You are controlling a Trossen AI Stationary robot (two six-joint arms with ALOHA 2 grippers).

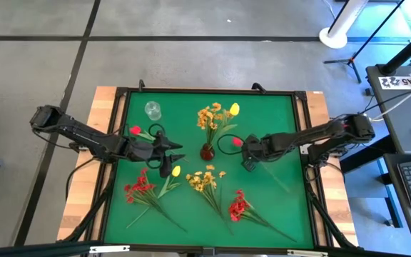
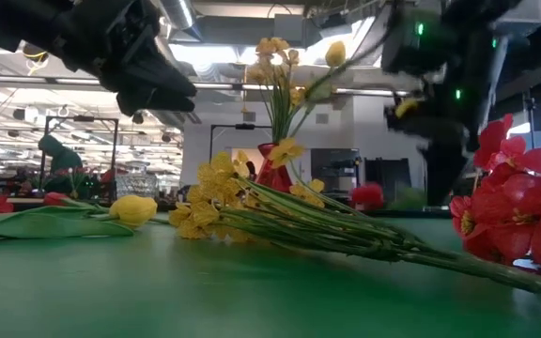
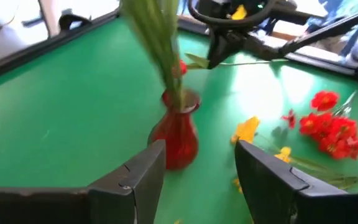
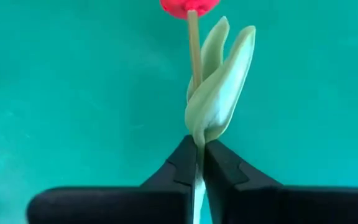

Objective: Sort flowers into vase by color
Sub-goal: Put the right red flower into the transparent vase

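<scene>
A red vase (image 1: 207,151) stands mid-table and holds a yellow spray and a yellow tulip (image 1: 234,109). My right gripper (image 1: 247,152) is just right of it, shut on a red tulip (image 1: 237,142), whose bud shows in the right wrist view (image 4: 188,6). My left gripper (image 1: 179,152) is open and empty just left of the vase, which shows ahead of it (image 3: 178,134). A clear glass vase (image 1: 153,111) stands at the far left. Lying on the table are a red tulip (image 1: 135,130), a yellow tulip (image 1: 175,171), two red sprays (image 1: 140,187) (image 1: 238,207) and a yellow spray (image 1: 204,180). My right gripper pinches the red tulip's thin stem between its two fingertips, at the foot of the pale leaves (image 4: 197,140). The stem runs along the fingers, with the bud ahead of them toward the red vase. I cannot tell whether the stem's tail rests on the table.
The green mat has a dark raised frame (image 1: 120,143) on all sides. The loose flowers fill the near half of the table. Bare mat lies between the two vases and at the far right (image 1: 277,114). Room furniture shows beyond the table.
</scene>
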